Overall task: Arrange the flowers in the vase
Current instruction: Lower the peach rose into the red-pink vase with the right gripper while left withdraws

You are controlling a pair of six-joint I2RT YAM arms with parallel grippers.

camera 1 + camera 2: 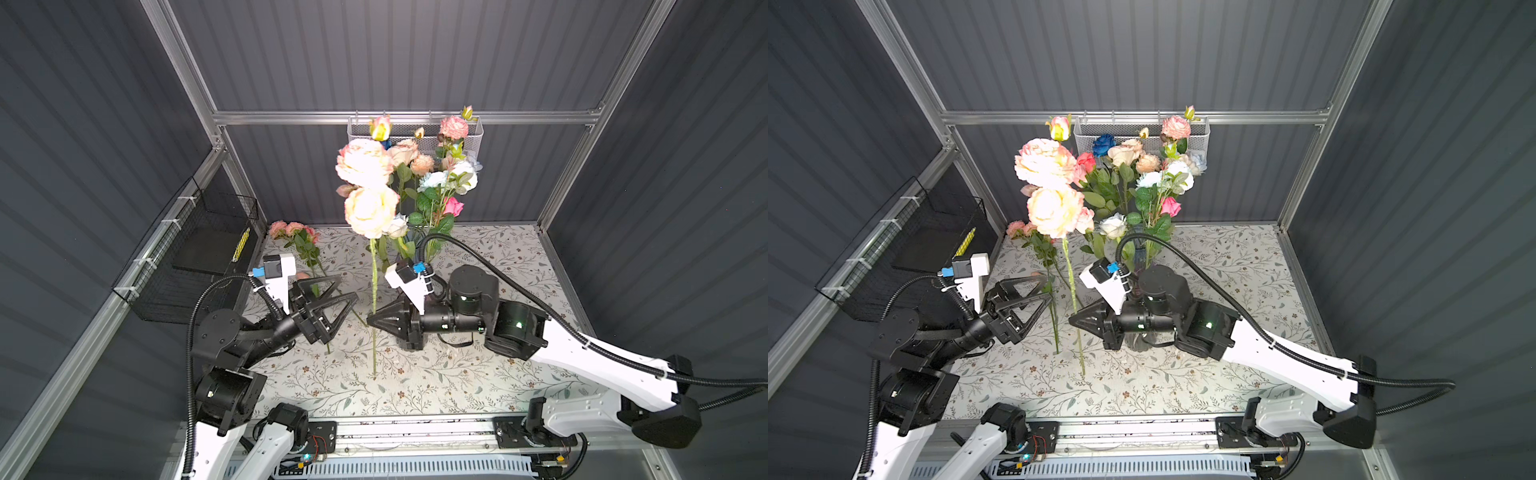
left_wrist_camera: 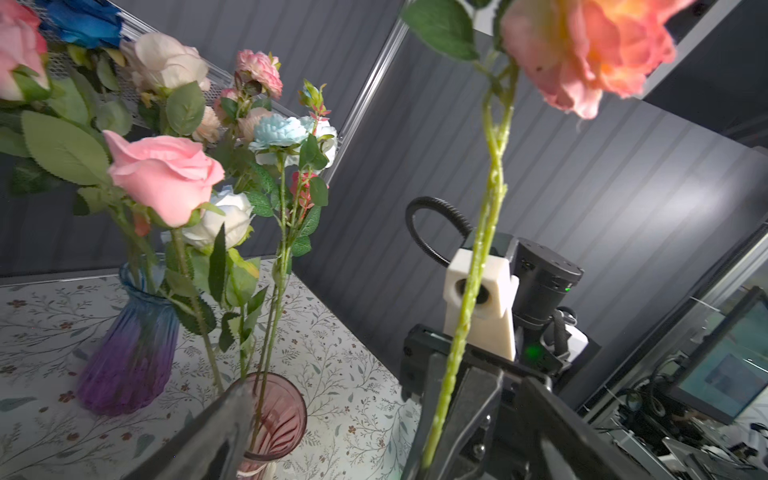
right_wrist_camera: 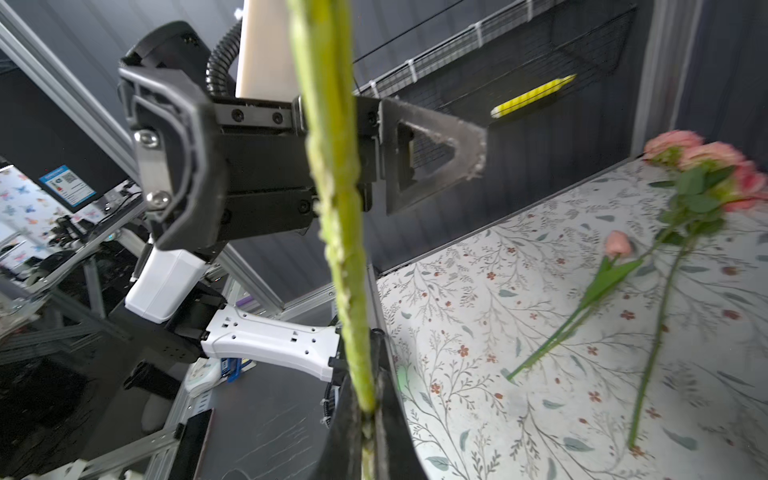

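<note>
With right gripper (image 1: 370, 322), pinches tight the stem of the peony spray (image 1: 368, 208), upright at centre frame in both top views; lower end hanging well above the table (image 1: 498, 374). Holds left gripper (image 1: 348, 286) spread wide, just left of that stem. Flat, left of centre, pink roses (image 1: 297, 239); lower left in left wrist view, blue-purple vase (image 2: 129, 353) with flowers.

Right claw (image 1: 1072, 321) pinches the upright peony stem (image 1: 1069, 266); left claw (image 1: 1047, 287) gapes.

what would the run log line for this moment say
right hand: shut on peony spray stem, upright | left hand: open, apart from it | pink flowers: lying on table
</note>
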